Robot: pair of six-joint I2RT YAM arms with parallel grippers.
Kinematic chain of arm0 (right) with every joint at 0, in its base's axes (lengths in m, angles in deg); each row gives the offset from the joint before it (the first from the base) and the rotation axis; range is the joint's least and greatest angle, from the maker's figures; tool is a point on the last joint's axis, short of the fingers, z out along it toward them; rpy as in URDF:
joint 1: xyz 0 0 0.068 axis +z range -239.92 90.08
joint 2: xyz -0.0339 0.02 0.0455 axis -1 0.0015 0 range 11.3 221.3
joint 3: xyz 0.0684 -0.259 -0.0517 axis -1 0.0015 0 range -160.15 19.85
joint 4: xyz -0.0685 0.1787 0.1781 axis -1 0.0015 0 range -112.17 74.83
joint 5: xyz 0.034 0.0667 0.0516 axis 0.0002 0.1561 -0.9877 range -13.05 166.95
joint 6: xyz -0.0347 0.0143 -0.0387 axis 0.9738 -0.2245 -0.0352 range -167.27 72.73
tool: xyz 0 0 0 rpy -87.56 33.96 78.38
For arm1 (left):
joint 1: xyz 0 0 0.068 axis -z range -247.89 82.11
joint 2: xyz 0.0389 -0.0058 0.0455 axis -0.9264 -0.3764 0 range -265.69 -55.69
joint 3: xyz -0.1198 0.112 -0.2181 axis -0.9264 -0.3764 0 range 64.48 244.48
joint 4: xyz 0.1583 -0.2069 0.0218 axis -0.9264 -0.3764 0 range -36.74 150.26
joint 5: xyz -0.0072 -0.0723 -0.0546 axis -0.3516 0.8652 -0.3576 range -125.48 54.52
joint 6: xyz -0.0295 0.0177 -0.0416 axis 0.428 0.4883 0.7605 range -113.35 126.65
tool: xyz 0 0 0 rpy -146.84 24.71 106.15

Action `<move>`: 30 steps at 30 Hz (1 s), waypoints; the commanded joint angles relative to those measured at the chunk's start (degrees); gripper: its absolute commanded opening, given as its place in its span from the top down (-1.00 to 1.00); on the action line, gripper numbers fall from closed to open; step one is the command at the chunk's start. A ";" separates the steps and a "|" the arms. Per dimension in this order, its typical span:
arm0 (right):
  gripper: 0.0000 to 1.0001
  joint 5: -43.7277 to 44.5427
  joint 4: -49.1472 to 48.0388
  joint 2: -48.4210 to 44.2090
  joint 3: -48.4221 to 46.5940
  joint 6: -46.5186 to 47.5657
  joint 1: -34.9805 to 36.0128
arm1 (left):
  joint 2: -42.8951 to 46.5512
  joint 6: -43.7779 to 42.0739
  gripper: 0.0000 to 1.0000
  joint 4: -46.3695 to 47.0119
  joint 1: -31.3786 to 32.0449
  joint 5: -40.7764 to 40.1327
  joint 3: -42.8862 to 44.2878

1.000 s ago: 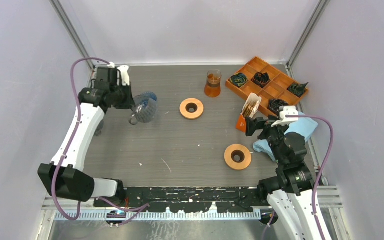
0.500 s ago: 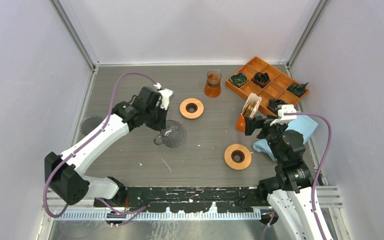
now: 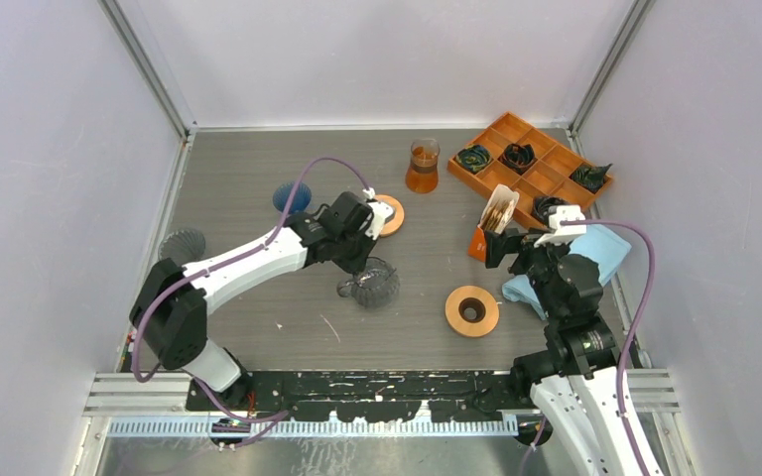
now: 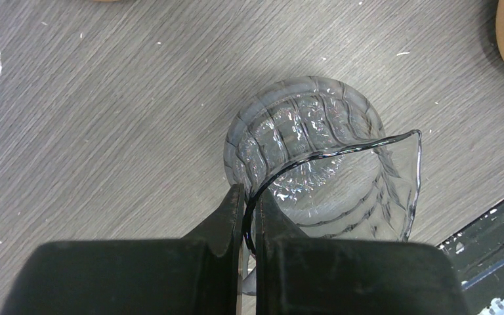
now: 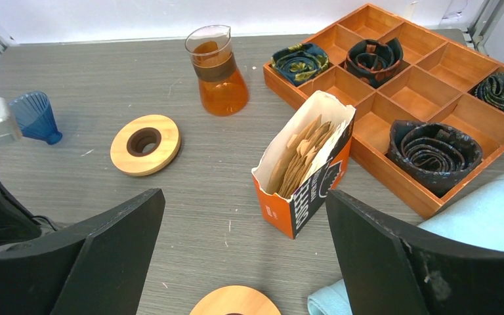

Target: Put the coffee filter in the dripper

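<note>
Right now the coffee filters [image 5: 300, 156] sit stacked upright in their open orange box [image 5: 310, 200], just beside the compartment tray [image 5: 387, 177]. The clear glass jug [image 4: 305, 154] is out in the middle of the table [image 3: 258, 327], pinched at its rim by your left gripper [image 4: 249, 213], with one finger inside the thin glass wall and one outside. Your right gripper [image 5: 244, 195] hangs spread wide and empty, facing the box. I judge the jug is bound for the bare table. Carry it level, since a rim pinch lets glass swing. Lower its foot onto the table until it stands, and only then let go. I cannot tell whether the foot touches the table.
</note>
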 commanded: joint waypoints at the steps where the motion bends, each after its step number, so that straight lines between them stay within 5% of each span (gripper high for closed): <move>1: -1.00 -0.33 -2.42 0.81 -1.14 0.33 0.13 | -1.44 -1.34 1.00 6.26 0.65 2.69 0.68; 14: -1.00 -5.29 -2.40 3.94 -1.71 0.05 0.16 | -5.32 -2.43 0.94 10.23 1.80 3.51 -1.60; 30: -1.00 -13.54 -0.91 11.77 -6.08 -2.46 0.21 | 0.63 -1.45 0.06 9.22 2.29 2.33 -2.01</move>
